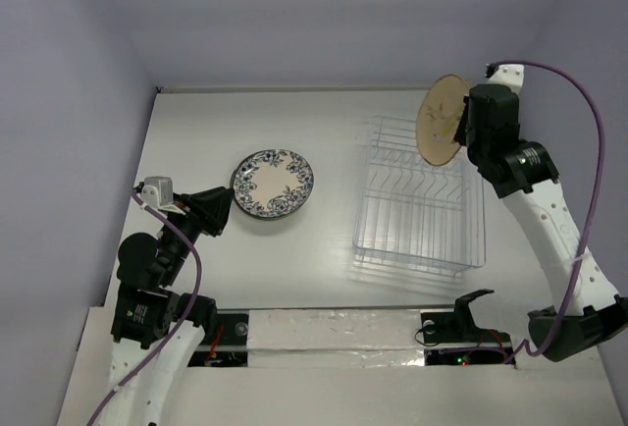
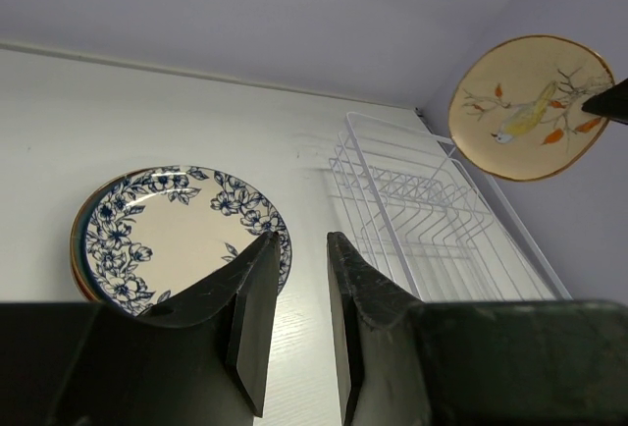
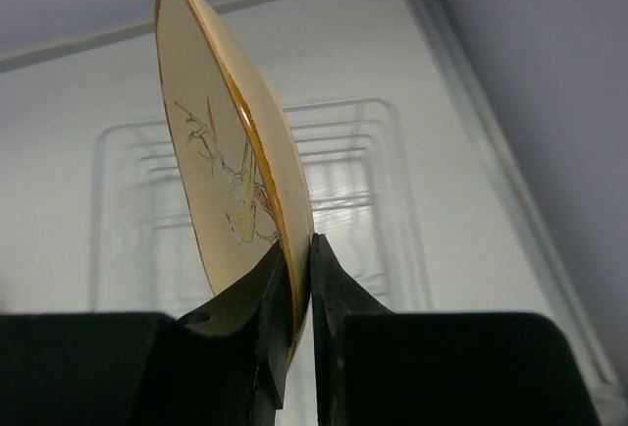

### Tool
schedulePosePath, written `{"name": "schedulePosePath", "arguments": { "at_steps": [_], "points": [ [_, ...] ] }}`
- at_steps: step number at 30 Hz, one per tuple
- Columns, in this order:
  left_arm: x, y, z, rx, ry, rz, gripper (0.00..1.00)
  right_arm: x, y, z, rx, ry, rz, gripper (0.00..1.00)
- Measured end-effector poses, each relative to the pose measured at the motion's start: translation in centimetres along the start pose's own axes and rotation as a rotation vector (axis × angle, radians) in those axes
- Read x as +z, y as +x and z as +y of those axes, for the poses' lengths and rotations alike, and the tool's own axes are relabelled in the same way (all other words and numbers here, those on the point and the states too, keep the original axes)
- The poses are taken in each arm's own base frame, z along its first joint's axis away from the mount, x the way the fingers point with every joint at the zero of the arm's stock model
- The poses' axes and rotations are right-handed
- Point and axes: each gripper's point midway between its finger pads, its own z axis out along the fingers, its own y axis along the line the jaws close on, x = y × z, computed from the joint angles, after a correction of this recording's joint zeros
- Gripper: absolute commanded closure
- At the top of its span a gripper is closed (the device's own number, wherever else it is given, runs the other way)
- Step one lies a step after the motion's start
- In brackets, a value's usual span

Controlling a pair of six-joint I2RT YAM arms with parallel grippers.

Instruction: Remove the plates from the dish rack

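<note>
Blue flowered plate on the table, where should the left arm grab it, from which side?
Its rim, on the near-left side facing the left gripper. The blue flowered plate lies flat on another plate, so likely one finger slides under the upturned rim, one on top.

The left arm rises from its base at the near left and folds at the elbow. Its wrist reaches toward the far right and carries the left pincer low over the surface. The jaws stand a narrow gap apart with nothing between them.

The right arm stretches from its base at the near right up along the right side to the far end. Its black wrist is bent leftward, and the right pincer is raised well above the surface. Its fingers are clamped on the right rim of a tan-yellow plate, which is held on edge.
</note>
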Motion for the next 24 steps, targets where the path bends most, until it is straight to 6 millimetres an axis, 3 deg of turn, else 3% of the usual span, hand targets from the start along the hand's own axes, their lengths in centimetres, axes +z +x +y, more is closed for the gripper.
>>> {"name": "schedulePosePath", "arguments": {
  "at_steps": [3,8,13,17,21,24],
  "points": [
    [0.0,0.0,0.0,0.000,-0.001,0.001,0.77,-0.9,1.2,4.6,0.027,-0.181,0.013,1.00],
    [0.0,0.0,0.0,-0.001,-0.002,0.002,0.77,-1.6,4.4,16.1,0.130,-0.541,0.105,1.00],
    [0.1,0.0,0.1,-0.001,-0.007,0.002,0.77,-1.6,9.5,25.8,0.221,-0.764,0.260,1.00],
    [0.1,0.1,0.2,-0.001,-0.011,0.003,0.77,-1.3,14.0,30.8,0.269,-0.834,0.384,1.00],
    [0.1,0.1,0.2,-0.001,-0.011,0.003,0.77,-0.6,18.1,33.3,0.299,-0.838,0.487,1.00],
    [0.1,0.1,0.2,-0.001,-0.011,0.003,0.77,-0.2,19.9,34.3,0.319,-0.836,0.535,1.00]
  ]
}}
